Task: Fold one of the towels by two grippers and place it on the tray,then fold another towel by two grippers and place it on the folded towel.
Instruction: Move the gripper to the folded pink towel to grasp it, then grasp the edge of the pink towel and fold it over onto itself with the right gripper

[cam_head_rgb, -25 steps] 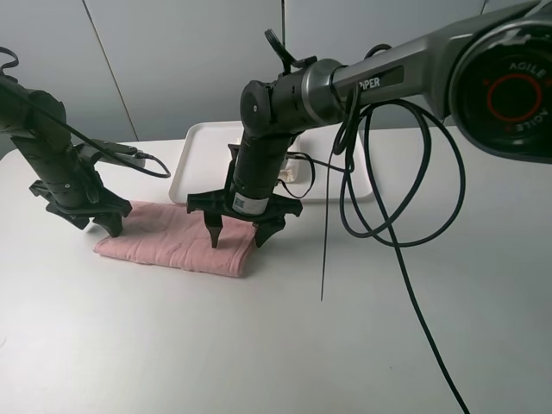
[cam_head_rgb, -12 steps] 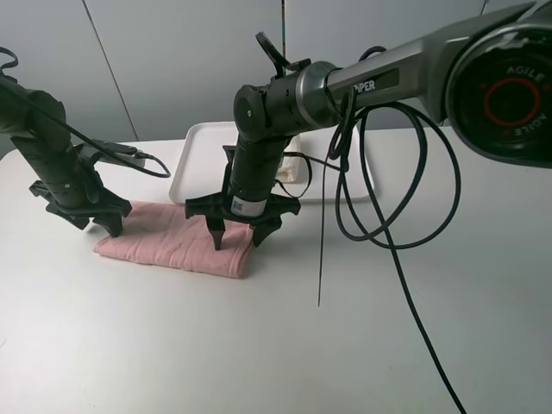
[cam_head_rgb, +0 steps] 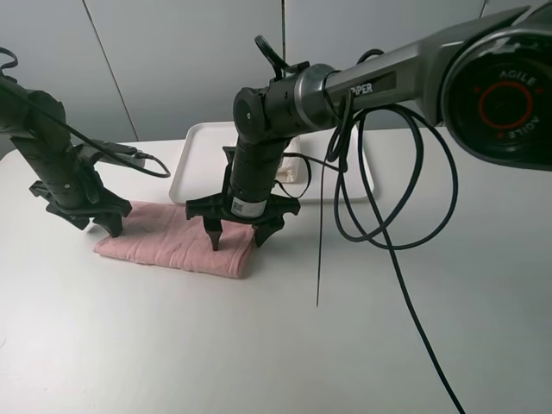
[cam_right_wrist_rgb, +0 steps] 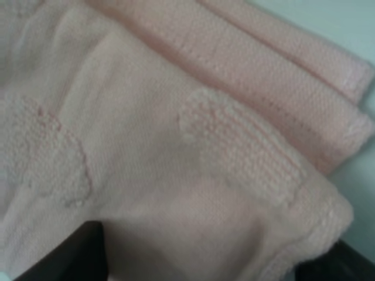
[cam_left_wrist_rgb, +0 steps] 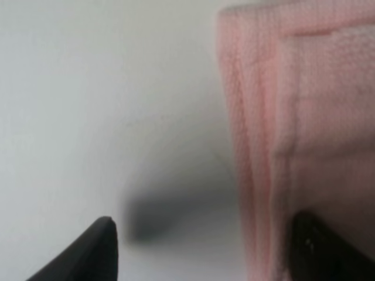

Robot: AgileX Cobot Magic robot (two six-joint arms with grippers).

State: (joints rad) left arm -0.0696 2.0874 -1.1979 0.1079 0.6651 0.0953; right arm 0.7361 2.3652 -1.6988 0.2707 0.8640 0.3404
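Observation:
The pale pink towel (cam_head_rgb: 172, 241) lies folded into a long strip on the white table, in front of the tray (cam_head_rgb: 195, 164). My left gripper (cam_head_rgb: 95, 222) stands open over the strip's left end; in the left wrist view (cam_left_wrist_rgb: 205, 252) one fingertip (cam_left_wrist_rgb: 316, 246) rests at the pink towel (cam_left_wrist_rgb: 310, 117) and the other is over bare table. My right gripper (cam_head_rgb: 238, 238) stands open over the strip's right end, one fingertip on the pink towel (cam_right_wrist_rgb: 176, 146) and the other just past its right edge. A bit of the cream-white towel (cam_head_rgb: 293, 172) shows on the tray behind the right arm.
Black cables (cam_head_rgb: 397, 233) loop down from the right arm over the table's right half. A thin cable (cam_head_rgb: 319, 259) hangs straight down beside the pink towel's right end. A grey wall stands behind the table.
The right gripper's fingers have spread slightly. The left arm and the towel have not moved.

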